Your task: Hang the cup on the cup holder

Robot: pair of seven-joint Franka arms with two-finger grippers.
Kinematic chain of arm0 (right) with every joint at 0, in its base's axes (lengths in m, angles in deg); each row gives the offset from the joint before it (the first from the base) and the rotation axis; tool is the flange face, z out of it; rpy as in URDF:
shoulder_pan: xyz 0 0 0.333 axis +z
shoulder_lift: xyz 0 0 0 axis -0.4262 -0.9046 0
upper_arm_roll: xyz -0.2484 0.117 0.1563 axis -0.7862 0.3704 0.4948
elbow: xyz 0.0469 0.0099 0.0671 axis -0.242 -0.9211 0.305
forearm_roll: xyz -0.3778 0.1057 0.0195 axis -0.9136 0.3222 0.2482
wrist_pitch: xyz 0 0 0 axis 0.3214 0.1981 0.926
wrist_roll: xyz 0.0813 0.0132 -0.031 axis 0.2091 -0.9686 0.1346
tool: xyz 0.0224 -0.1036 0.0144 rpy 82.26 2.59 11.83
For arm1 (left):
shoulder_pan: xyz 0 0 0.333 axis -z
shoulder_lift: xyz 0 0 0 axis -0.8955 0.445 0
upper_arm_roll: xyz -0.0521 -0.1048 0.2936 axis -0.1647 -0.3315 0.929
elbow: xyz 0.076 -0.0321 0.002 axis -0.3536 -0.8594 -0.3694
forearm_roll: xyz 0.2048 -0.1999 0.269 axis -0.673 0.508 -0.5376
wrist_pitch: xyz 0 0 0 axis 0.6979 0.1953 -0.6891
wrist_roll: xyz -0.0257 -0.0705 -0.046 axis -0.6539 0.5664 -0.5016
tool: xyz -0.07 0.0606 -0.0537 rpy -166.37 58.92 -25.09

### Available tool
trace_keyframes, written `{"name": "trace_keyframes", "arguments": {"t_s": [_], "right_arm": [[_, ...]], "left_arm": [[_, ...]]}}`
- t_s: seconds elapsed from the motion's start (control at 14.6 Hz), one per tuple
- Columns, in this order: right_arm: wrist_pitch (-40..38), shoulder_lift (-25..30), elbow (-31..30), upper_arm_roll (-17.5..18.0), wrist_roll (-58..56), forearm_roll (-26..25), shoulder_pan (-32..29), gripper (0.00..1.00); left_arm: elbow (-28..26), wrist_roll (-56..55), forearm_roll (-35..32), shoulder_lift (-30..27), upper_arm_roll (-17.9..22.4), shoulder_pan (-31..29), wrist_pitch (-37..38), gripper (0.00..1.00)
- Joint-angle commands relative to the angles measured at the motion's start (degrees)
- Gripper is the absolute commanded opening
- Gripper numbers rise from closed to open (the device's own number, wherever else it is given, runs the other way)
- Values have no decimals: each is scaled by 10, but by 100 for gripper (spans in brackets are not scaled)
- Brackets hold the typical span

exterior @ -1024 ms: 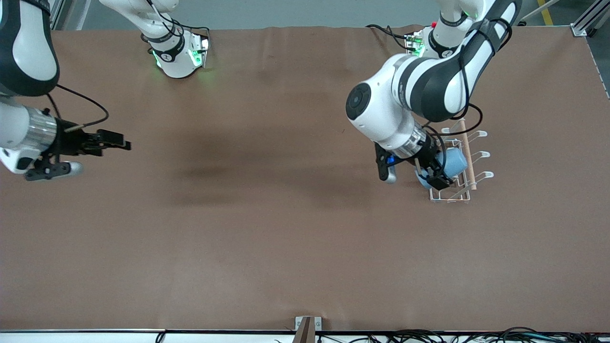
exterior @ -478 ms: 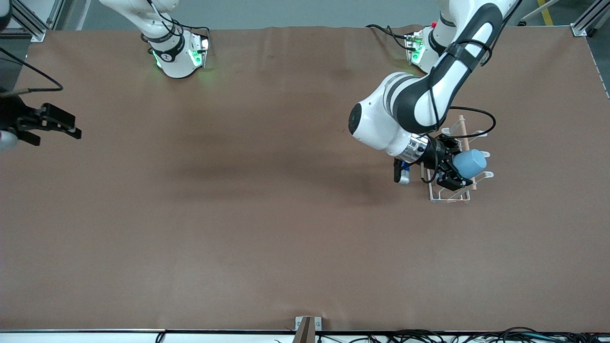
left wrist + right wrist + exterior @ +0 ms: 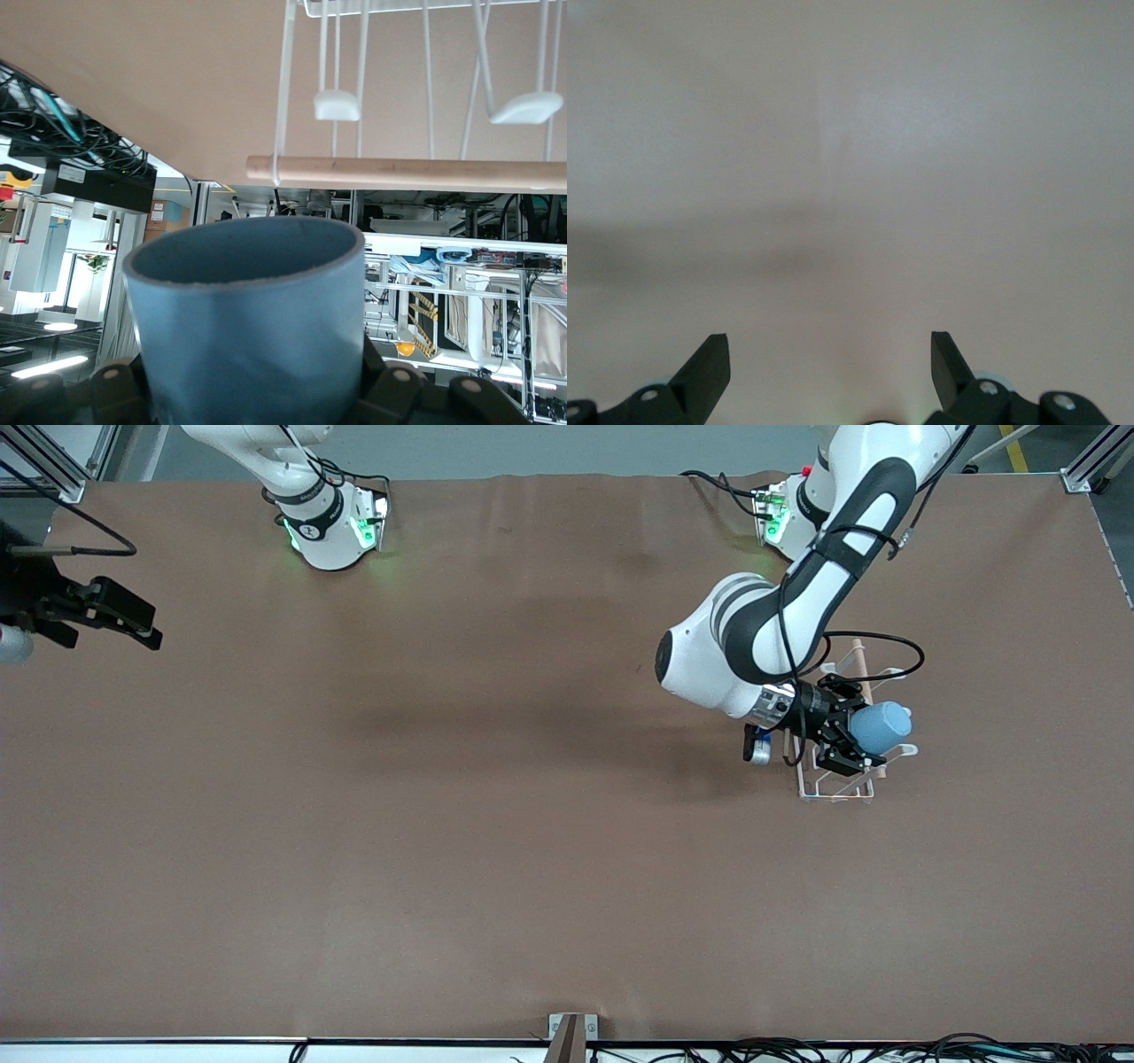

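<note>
No legible writing anywhere. Light-blue cup (image 3: 879, 726) empty, upside down, clamped in left gripper (image 3: 855, 737) over white wire cup holder (image 3: 833, 788) toward the left arm's end of the brown table (image 3: 496, 850). Right gripper (image 3: 120, 615) waiting, fingers apart, over the table's right-arm end.

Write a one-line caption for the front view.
Left tool holds the light-blue cup over the white wire cup holder; right tool waits open at the table's right-arm end.

High front overview; close wrist views; cup holder (image 3: 850, 726) shared.
</note>
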Motion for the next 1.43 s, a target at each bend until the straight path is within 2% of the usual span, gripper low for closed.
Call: {"name": "trace_keyframes", "arguments": {"t_s": [0.0,0.48,0.68,1.02,1.37], "right_arm": [[-8,11,2,-3,16,-13,-2,100],[-10,10,3,-7,1,-13,-7,100],[11,14,-3,-8,-41,-5,-32,100],[23,32,-37,-7,-49,-4,-38,100],[24,33,-35,-7,-56,-4,-39,100]], "left_arm": [[-5,2,-14,9,-4,-5,8,59],[-3,0,-35,42,-4,-17,8,63],[-1,-6,-62,66,-5,-16,8,63],[-18,-9,-62,67,-5,-18,9,63],[-32,-6,-63,64,-5,-17,17,63]]}}
